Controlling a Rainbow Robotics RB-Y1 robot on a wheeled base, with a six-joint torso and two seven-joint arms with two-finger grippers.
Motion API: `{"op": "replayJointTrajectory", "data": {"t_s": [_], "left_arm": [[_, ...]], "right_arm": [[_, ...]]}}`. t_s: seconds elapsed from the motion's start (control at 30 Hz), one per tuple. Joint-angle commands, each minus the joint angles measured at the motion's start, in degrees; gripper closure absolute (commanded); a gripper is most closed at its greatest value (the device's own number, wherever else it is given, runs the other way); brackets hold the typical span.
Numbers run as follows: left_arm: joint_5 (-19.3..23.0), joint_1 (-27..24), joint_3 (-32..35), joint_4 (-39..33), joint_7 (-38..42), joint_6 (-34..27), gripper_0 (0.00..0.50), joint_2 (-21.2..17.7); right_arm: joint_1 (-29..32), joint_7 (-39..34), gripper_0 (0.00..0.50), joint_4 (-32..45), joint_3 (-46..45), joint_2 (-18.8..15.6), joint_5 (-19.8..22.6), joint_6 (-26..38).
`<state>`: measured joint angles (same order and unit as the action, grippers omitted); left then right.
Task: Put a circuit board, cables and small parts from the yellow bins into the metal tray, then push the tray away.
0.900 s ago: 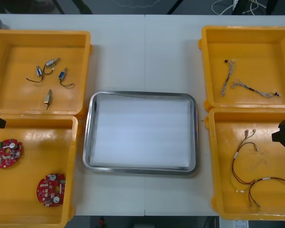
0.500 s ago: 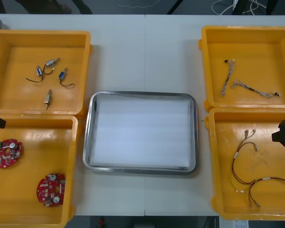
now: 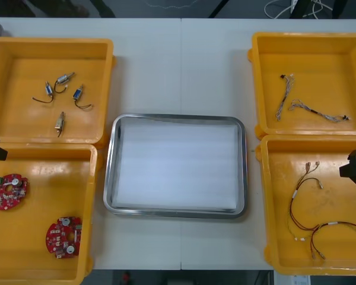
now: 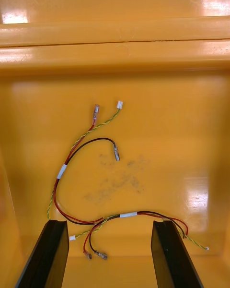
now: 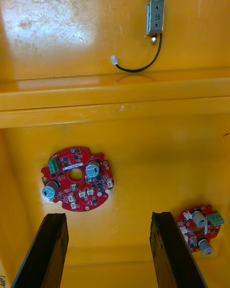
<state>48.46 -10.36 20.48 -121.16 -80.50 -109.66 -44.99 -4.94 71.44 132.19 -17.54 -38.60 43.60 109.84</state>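
Stage: opening step, in my judgement. The metal tray (image 3: 108, 172) lies mid-surface (image 3: 178, 59) between the bins, white inside, with nothing loaded.
Left arm: the left pincer (image 5: 108, 215) is wide open and holds nothing. It hangs over the near left yellow bin (image 3: 47, 190), close to the wall shared with the far left yellow bin (image 3: 50, 41).
Boards: two, flat on that bin's floor. The nearer circuit board (image 5: 76, 178) lies just beyond one fingertip, off the centre of the gap. The second circuit board (image 5: 200, 228) lies beside the other finger, outside the gap.
Right arm: the right pincer (image 4: 109, 222) is equally wide open and empty, over the near right yellow bin (image 3: 268, 237).
Cables: red and yellow. The crosswise cable (image 4: 128, 214) runs from finger to finger at the tips. The lengthwise cable (image 4: 61, 172) runs away from the fingers toward the bin wall.
Deciding relation: the nearer board is ahead of the left pincer and to one side, so I judge a short advance and sideways shift must precede descent.
Nearer arm: left for boards, right for cables.
Other stock: small metal parts (image 3: 62, 78) in the far left bin; twisted cables (image 3: 283, 98) in the far right yellow bin (image 3: 308, 35).
Risk: the crosswise cable lies along the closing line and may slip the fingers.
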Motion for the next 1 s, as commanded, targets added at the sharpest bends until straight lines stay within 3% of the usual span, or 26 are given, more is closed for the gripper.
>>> {"op": "replayJointTrajectory", "data": {"t_s": [0.03, 1.0], "left_arm": [[0.4, 0.9, 1.5, -1.7, 1.0, -0.3, 0.0, -2.6], [0.4, 0.9, 1.5, -1.7, 1.0, -0.3, 0.0, -2.6]], "right_arm": [[-0.9, -0.4, 0.0, 0.4, -1.7, -2.1, 0.2, 0.2], [-0.9, -0.4, 0.0, 0.4, -1.7, -2.1, 0.2, 0.2]]}}
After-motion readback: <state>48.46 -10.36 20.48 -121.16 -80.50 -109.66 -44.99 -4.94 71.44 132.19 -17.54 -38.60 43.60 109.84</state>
